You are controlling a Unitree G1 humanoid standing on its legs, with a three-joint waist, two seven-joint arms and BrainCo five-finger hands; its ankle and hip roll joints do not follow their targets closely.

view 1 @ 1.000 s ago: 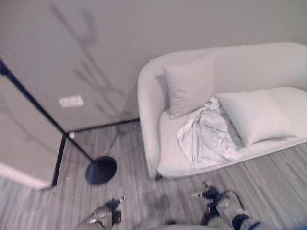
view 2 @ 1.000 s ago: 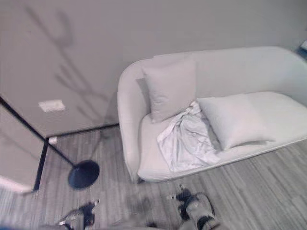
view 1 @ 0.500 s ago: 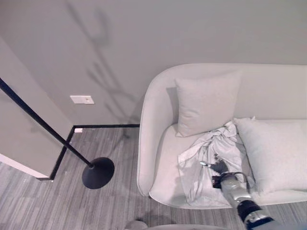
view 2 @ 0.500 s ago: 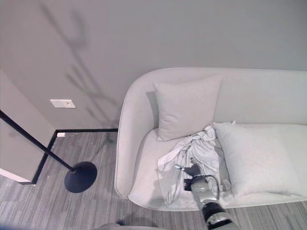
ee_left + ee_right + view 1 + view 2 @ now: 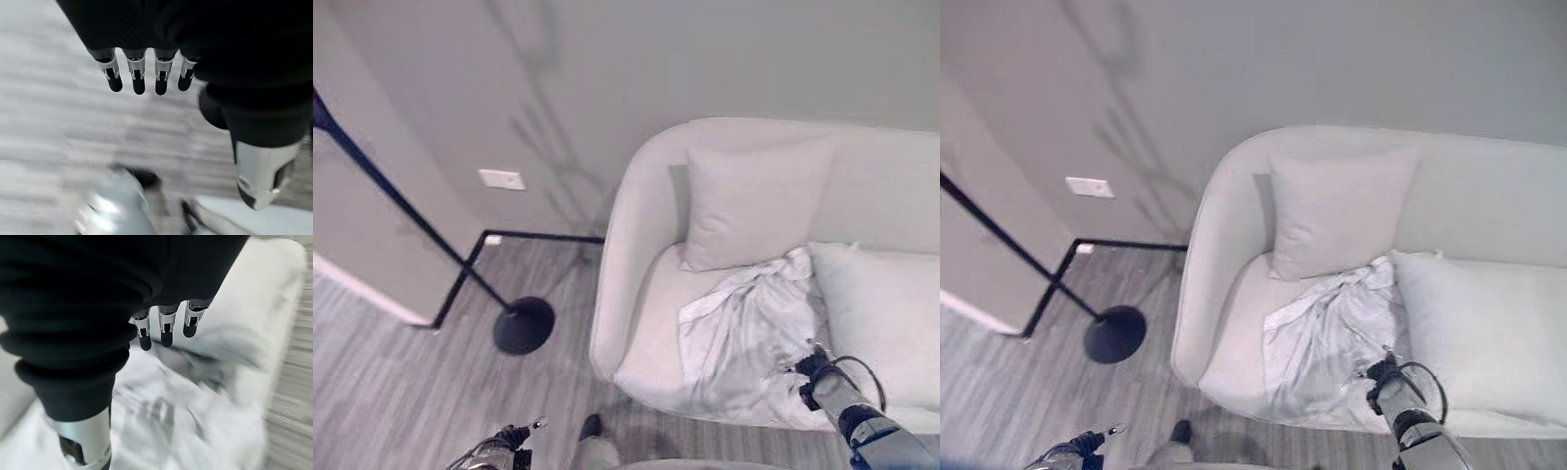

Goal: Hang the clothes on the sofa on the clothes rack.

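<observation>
The right hand [image 5: 1383, 373] is held over the near right edge of the crumpled white garment [image 5: 744, 338], its fingers [image 5: 166, 330] straight and holding nothing. The garment is spread on the sofa [image 5: 636, 225] seat between two cushions. The left hand [image 5: 509, 438] hangs relaxed above the floor, near left.

Home living room, cushioned sofa [image 5: 646, 294], wood-look floor [image 5: 401, 392]
</observation>
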